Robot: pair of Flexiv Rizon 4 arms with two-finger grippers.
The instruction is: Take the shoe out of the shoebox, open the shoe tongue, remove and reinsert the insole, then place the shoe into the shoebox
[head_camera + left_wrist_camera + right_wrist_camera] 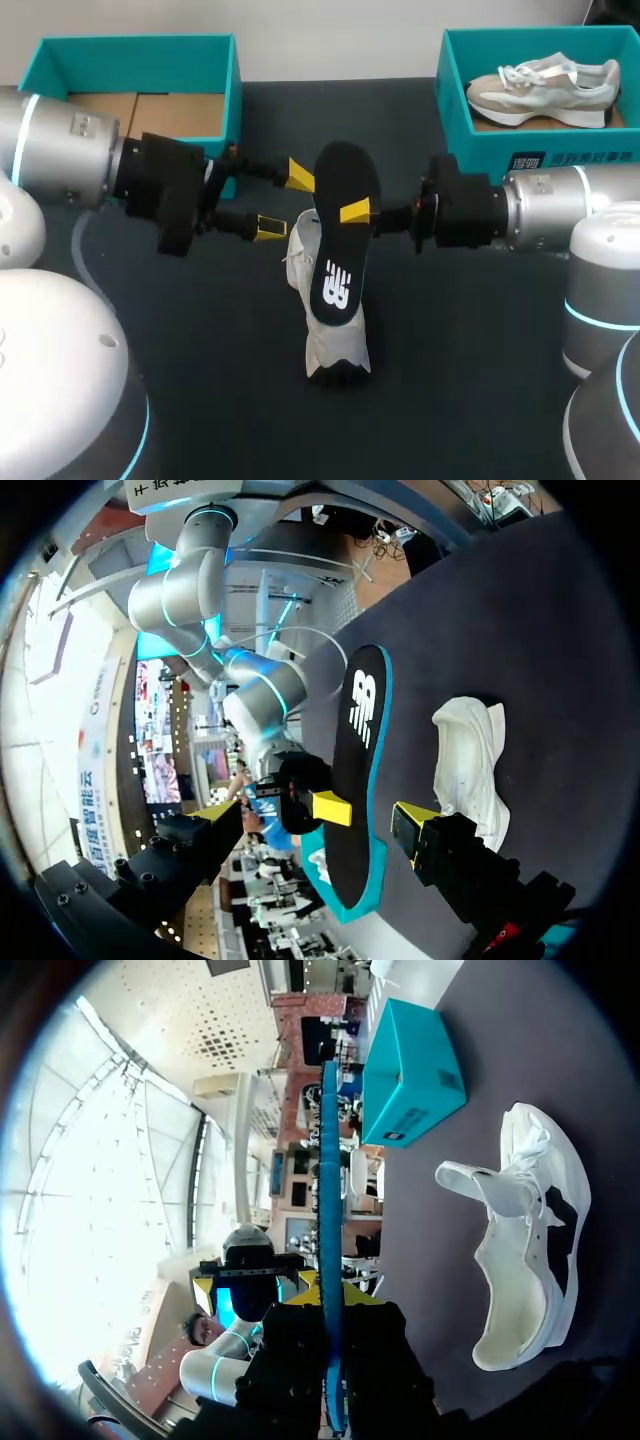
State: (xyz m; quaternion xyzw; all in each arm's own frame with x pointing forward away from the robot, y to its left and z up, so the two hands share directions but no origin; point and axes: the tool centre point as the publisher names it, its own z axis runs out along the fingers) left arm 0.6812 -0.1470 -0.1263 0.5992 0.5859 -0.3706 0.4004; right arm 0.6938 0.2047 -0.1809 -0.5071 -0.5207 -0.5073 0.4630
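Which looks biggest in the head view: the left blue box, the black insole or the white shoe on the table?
1. left blue box
2 or 3, unsure: black insole and white shoe look alike; the insole, nearer the camera, hides part of the shoe.

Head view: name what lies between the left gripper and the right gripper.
The black insole is there; the right gripper has its jaws shut on it, and the left gripper has open jaws. Head view shows it.
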